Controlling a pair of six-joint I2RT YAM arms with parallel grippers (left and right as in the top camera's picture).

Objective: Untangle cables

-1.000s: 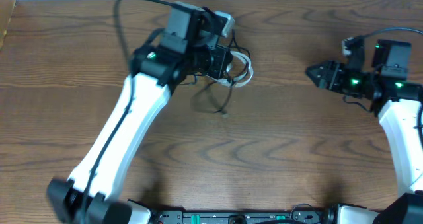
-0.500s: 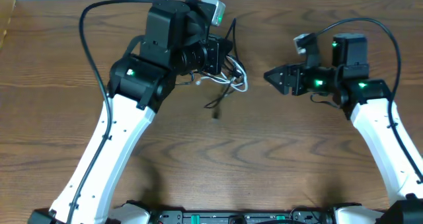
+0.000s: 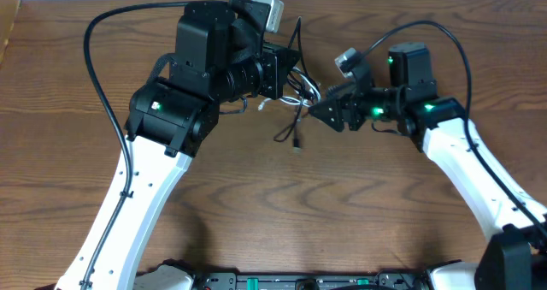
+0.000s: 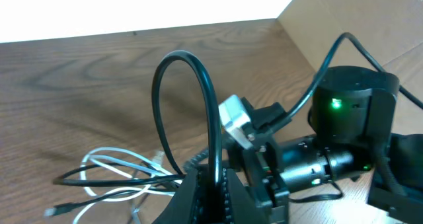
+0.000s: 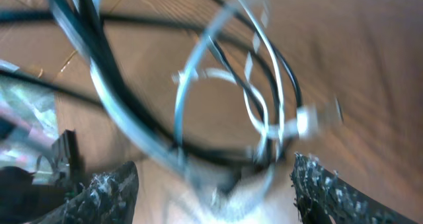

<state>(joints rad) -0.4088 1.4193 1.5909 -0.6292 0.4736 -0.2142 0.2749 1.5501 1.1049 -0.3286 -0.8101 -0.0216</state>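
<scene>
Blurred cables (image 5: 225, 118) before spread right fingers (image 5: 109, 187)

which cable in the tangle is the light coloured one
The white cable, looping low on the left in the left wrist view; the black cables around it are all dark.

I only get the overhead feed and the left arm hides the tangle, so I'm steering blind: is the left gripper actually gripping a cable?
Observer: Yes. The left wrist view shows the left gripper closed on a black cable that arches up out of it.
Operator: And the other one?
Observer: The right gripper is open: its fingers stand wide apart, with blurred cable loops just ahead.
Operator: Is the white cable held too?
Observer: I see only the black one entering the grip. The white cable loops lower beside it; whether it touches the table I cannot tell.
</scene>
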